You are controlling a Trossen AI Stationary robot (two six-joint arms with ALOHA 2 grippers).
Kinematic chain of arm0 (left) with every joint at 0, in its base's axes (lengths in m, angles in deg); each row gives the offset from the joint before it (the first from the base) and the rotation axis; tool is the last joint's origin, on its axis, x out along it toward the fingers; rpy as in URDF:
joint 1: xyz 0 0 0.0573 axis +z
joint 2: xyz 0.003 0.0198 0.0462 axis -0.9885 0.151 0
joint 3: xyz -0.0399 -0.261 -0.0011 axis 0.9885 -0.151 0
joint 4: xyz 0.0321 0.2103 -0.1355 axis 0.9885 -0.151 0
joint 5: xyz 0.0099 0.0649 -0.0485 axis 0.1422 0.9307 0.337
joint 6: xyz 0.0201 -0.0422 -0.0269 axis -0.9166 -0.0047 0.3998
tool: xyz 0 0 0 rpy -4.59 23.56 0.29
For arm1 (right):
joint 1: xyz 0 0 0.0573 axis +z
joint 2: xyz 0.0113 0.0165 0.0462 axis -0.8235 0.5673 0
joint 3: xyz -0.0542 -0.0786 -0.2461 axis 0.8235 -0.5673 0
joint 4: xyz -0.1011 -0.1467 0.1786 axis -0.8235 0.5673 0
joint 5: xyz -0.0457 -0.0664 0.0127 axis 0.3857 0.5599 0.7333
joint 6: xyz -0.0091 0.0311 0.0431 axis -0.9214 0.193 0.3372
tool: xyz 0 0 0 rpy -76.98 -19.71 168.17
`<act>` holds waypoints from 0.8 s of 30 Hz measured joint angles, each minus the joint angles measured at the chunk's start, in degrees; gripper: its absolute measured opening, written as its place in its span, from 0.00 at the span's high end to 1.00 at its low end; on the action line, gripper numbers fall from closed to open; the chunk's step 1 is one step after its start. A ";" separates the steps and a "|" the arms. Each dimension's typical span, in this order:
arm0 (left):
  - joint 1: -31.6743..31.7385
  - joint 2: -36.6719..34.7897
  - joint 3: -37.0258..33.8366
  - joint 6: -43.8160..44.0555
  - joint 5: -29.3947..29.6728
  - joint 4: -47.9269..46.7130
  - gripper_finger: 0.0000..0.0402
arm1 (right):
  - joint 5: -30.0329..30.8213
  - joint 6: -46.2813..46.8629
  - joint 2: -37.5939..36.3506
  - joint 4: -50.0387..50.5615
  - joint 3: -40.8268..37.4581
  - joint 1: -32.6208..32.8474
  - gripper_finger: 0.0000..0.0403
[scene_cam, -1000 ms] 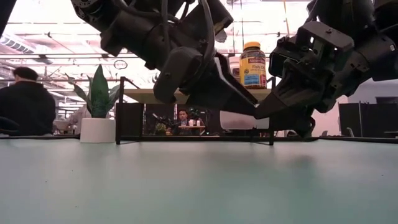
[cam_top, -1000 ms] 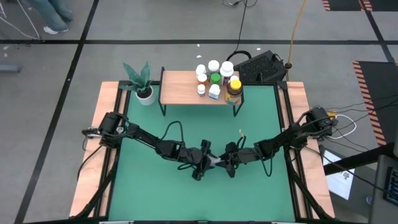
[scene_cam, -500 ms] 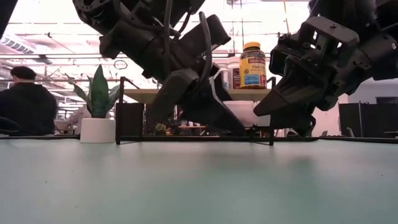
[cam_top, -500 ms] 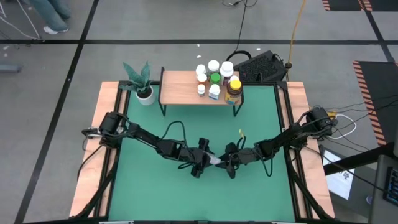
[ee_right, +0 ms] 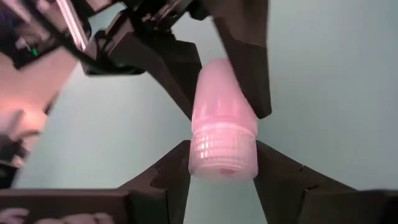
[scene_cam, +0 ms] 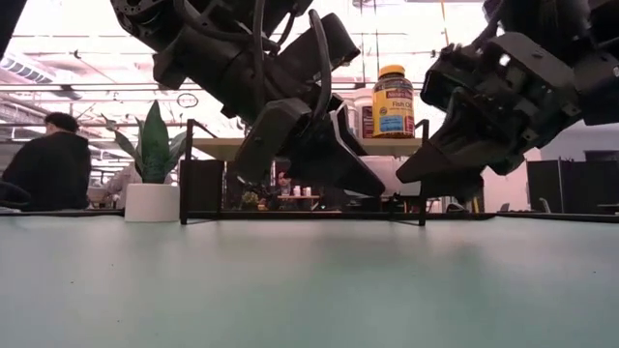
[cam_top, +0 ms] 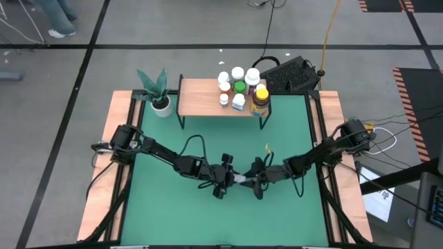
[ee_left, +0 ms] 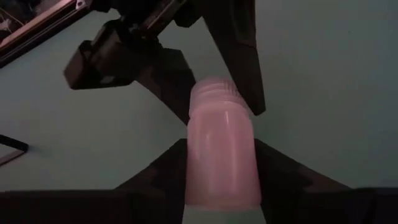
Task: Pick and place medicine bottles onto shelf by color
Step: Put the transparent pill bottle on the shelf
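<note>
Pink bottle (ee_left: 221,152) now sits clamped between both our left gripper (cam_top: 227,178) and right gripper (cam_top: 255,180) at mid-frame, so the handover has begun.

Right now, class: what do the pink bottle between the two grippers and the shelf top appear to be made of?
Pink bottle: probably translucent plastic, since light glows softly through its smooth wall, and its cap is ribbed like moulded plastic. It sits between the left gripper and right gripper.
Shelf: looks like light matte wood or wood laminate, on thin black legs, likely metal.
</note>
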 joint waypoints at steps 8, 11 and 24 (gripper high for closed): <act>0.19 -0.11 0.00 1.85 -0.05 2.02 0.64 | 7.87 -12.74 -0.07 -1.42 0.07 2.24 0.49; 0.60 -0.11 0.00 3.47 -1.26 2.81 0.64 | 7.90 -13.14 -0.07 -1.59 0.06 3.57 0.44; 1.79 -0.33 0.02 7.75 -9.59 5.31 0.64 | 7.44 -21.13 -3.91 -0.47 -0.22 6.10 0.45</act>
